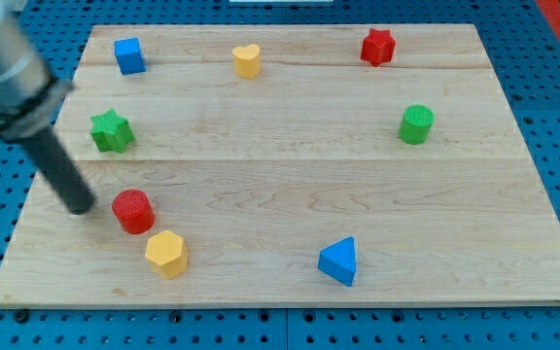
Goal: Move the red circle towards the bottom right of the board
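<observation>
The red circle (133,211) sits on the wooden board (290,185) at the view's lower left. My tip (81,206) rests on the board just to the view's left of the red circle, a small gap apart. A yellow hexagon (167,254) lies just below and to the right of the red circle, close to it. The rod slants up to the view's upper left.
A green star (112,131) is at the left, a blue cube (129,55) at the top left, a yellow heart (247,60) at the top middle, a red star (378,46) at the top right, a green cylinder (416,124) at the right, a blue triangle (339,262) at the bottom.
</observation>
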